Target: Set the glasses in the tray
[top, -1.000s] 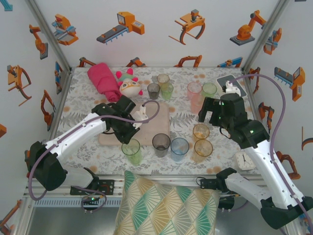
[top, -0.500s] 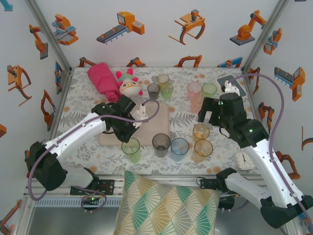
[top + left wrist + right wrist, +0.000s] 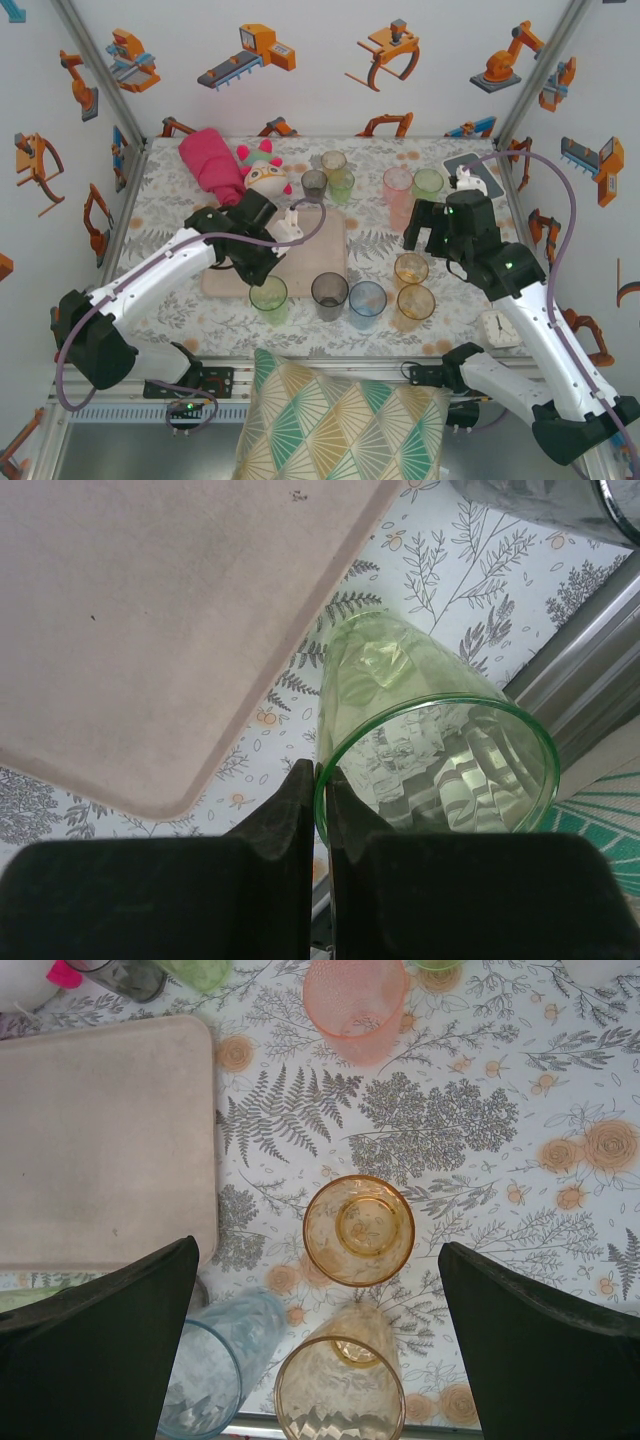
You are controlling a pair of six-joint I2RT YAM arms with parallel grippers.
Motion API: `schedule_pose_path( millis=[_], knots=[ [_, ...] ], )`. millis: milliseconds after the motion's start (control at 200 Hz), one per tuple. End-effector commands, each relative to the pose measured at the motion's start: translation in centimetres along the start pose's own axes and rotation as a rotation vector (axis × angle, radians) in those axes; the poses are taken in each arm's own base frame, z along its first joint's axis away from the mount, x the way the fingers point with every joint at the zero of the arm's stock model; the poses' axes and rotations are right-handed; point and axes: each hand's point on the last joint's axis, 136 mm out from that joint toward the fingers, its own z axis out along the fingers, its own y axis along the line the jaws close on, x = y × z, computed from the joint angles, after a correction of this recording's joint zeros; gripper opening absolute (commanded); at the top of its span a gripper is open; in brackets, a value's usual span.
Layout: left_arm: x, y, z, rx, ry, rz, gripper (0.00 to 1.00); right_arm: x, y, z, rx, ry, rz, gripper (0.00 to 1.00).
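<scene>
Our left fingers are closed on the wall of the green glass at its rim; this glass is just beside the near corner of the beige tray, not in it. Our right fingers are wide apart and hold nothing, above two amber glasses. The tray looks bare, so we judge that no glass is placed yet and all of them remain to be moved.
</scene>
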Motion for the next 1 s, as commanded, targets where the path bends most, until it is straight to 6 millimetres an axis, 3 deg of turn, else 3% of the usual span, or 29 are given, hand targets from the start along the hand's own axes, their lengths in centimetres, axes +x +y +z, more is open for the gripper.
schedule_pose_path(
  millis=[0,566,991],
  knots=[
    [-0.2,-0.3,-1.3,0.004,-0.008,0.019,0.0,-0.1,0.1,0.1,-0.003,-0.009,-0.002,0.94],
    [0.7,0.0,-4.0,-0.027,-0.023,0.079,0.0,0.2,-0.1,0.3,0.007,-0.006,-0.008,0.94],
    [0.2,3.8,-7.9,-0.139,-0.107,0.006,0.0,0.7,-0.1,0.7,0.007,0.007,-0.008,0.94]
  ],
)
